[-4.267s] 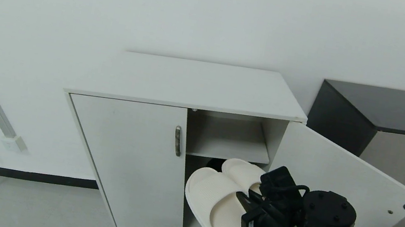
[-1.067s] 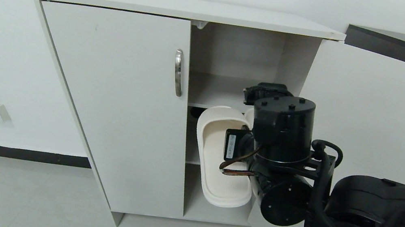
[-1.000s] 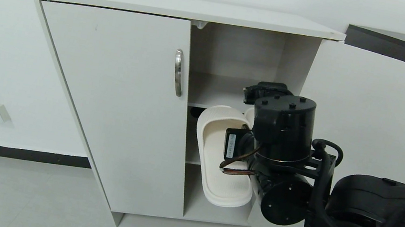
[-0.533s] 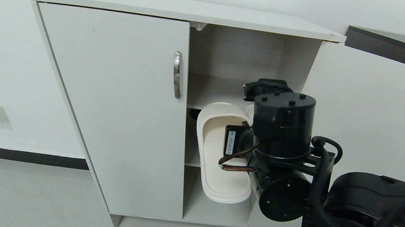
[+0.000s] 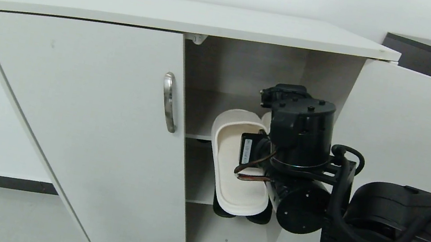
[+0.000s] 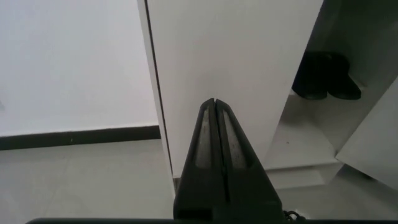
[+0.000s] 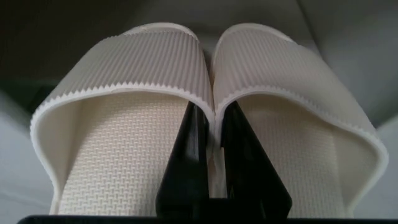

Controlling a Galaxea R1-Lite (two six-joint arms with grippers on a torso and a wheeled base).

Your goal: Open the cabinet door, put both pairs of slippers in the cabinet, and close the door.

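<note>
1. Two cream slippers (image 7: 146, 93) are pinched by their inner edges between the narrowed fingers of the right gripper (image 7: 211, 117).
2. They are held tilted at the open side of the cabinet (image 5: 172, 13), above a black pair (image 6: 324, 76).
3. The left gripper (image 6: 214, 103) is seen closed, empty.

I find no text, number or sign that I can read on my screens. One small white label (image 5: 246, 149) stands on the side of the right arm's wrist, facing the cream slippers (image 5: 234, 163) in the mouth of the white cabinet (image 5: 232, 23); it carries dark print too small for me to make out.
</note>
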